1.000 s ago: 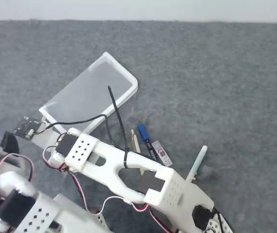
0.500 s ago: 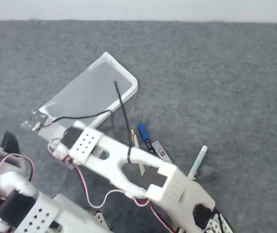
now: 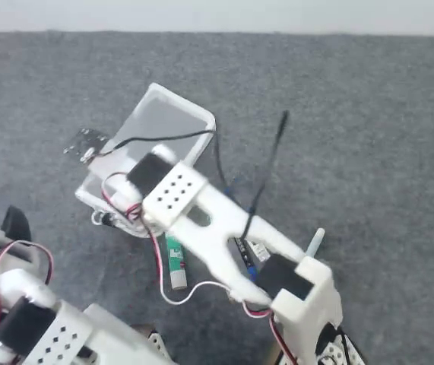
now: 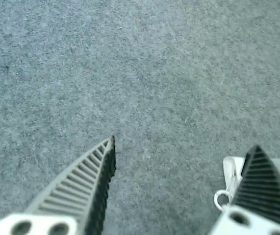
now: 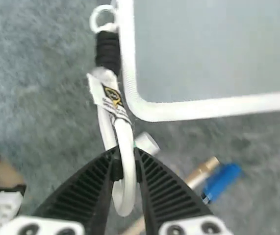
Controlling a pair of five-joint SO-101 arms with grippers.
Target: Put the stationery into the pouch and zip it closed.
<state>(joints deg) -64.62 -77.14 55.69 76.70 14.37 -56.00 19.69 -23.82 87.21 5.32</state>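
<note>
The clear pouch (image 3: pixel 163 125) with white trim lies on the grey carpet. In the right wrist view my right gripper (image 5: pixel 125 152) is shut on the white strap loop (image 5: pixel 122 132) at a corner of the pouch (image 5: pixel 203 49), just past the black zip slider (image 5: pixel 108 46) and its ring (image 5: pixel 102 12). A blue-capped marker (image 5: pixel 220 178) and a beige pencil (image 5: pixel 202 170) lie on the carpet beyond the strap. A green and white glue stick (image 3: pixel 175 262) and a pale blue pen (image 3: pixel 313 245) lie beside the right arm (image 3: pixel 217 228). My left gripper (image 4: pixel 184 144) is open over bare carpet, the pouch's ring (image 4: pixel 221 199) next to one finger.
The left arm (image 3: pixel 26 312) sits at the near left corner. Black cables (image 3: pixel 270 163) arch over the stationery beside the pouch. Open grey carpet (image 3: pixel 369 114) stretches to the right and behind, up to a pale wall at the back.
The right arm has swung back and to the right, dragging the pouch's near end with it. The glue stick has come into sight; the marker and pencil are now largely under the arm.
</note>
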